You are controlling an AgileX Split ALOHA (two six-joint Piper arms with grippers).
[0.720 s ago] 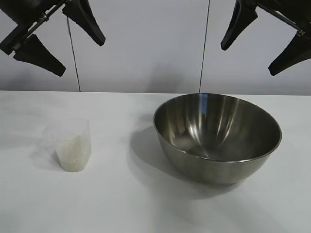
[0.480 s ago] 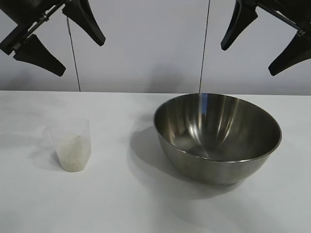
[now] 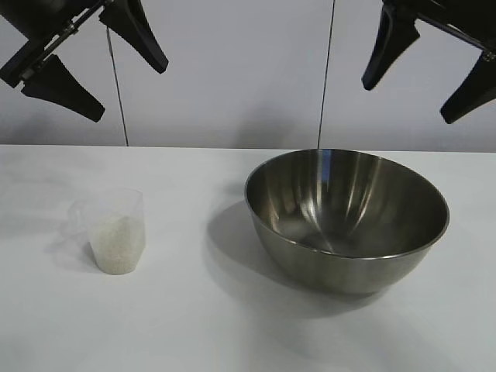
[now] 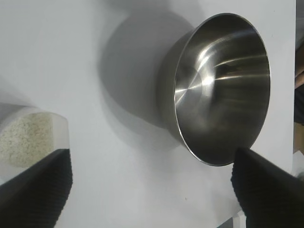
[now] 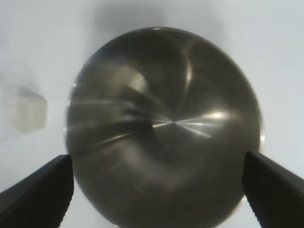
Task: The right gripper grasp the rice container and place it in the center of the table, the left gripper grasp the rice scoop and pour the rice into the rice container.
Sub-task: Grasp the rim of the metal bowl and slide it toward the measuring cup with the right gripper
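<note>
Above the rice container (image 3: pixel 346 219), the right hand (image 3: pixel 430 66) hangs open.

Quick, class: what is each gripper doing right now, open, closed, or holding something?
Left gripper: open, holding nothing, raised above the table's left side.
Right gripper: open, holding nothing, raised above the rice container.

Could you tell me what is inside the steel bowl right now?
Nothing: the rice container shows only bare, shiny metal down to its bottom. The rice sits in the rice scoop beside it. The table beneath the bowl is hidden.
</note>
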